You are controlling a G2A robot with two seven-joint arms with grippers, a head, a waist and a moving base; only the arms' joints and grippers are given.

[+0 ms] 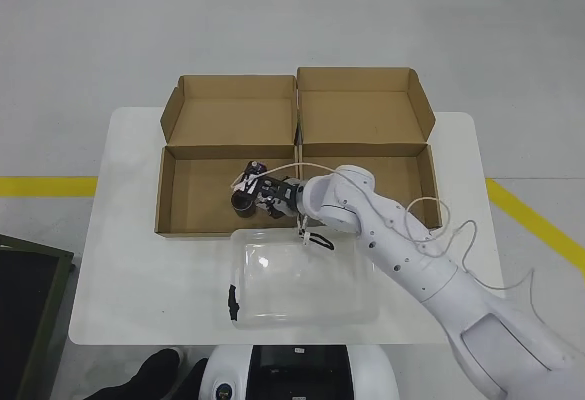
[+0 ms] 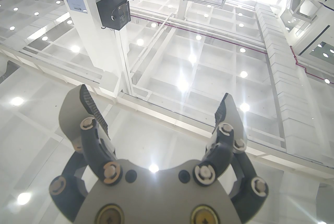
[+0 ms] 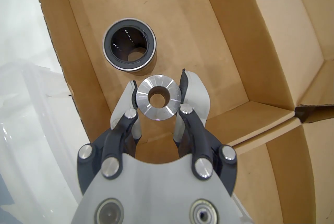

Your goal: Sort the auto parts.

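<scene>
Starting at the right claw (image 3: 157, 84): narrowed down and pinching exactly one silver ring (image 3: 144, 100) by its sides, one finger (image 3: 194, 89) on each flank, centre hole facing straight up at the wrist camera. Hanging over the left box (image 3: 208, 26); can't tell whether the ring touches the cardboard floor or sits above it.

Just beside that, one black bearing (image 3: 127, 37) with a silver rim, standing on end on the same box floor, hollow middle open to the camera. Close to the fingertips but apart from them, as far as the wrist view goes.

From the top view, same story: right claw (image 1: 262, 195) over the front half of the left box (image 1: 172, 200), black bearing (image 1: 243, 202) right next to it.

Moving outward, two cardboard boxes total, side by side and touching, flaps open at the back. Nothing to make out in the right box (image 1: 412, 170), partly hidden under the arm. One clear bin (image 1: 302, 300) just in front of both boxes, all of it sitting on one white counter (image 1: 122, 260).

Lastly the left claw (image 2: 154, 92): spread wide, gripping nothing, pointed up at the ceiling lights.
</scene>
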